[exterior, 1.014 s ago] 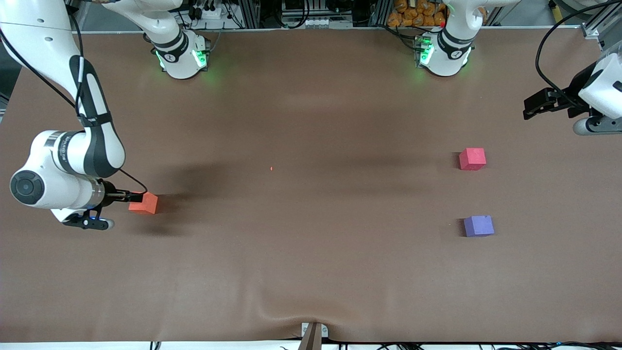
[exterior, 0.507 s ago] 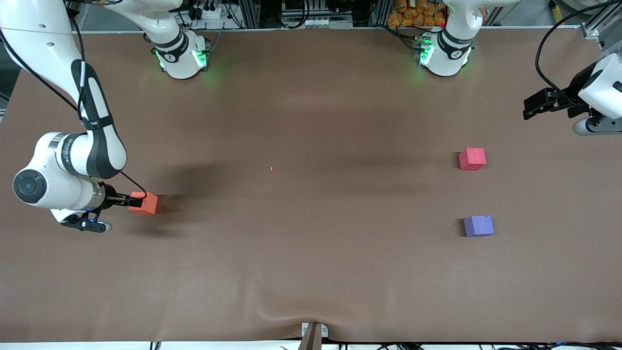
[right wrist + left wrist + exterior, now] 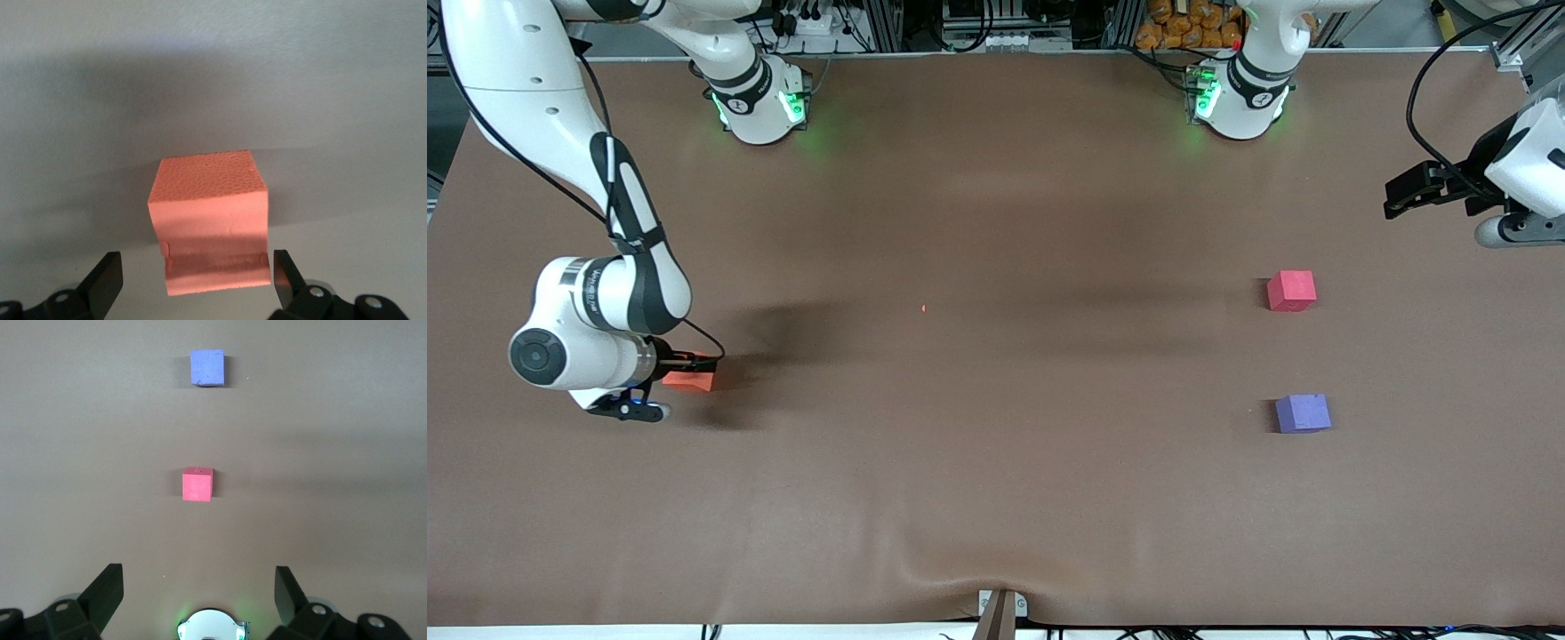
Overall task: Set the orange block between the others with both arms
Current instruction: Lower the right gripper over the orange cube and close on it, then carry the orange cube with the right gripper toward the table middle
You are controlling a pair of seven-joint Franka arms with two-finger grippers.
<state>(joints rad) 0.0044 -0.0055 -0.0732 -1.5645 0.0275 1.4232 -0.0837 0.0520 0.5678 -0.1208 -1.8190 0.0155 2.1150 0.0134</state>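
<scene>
The right gripper (image 3: 193, 280) is wide open, and the orange block (image 3: 210, 220) sits between its fingers. The left gripper (image 3: 199, 593) waits open.

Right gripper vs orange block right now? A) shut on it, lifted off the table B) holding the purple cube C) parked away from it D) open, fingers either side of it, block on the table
D: the right gripper is open, one finger on each side of the orange block, which sits on the table.
</scene>
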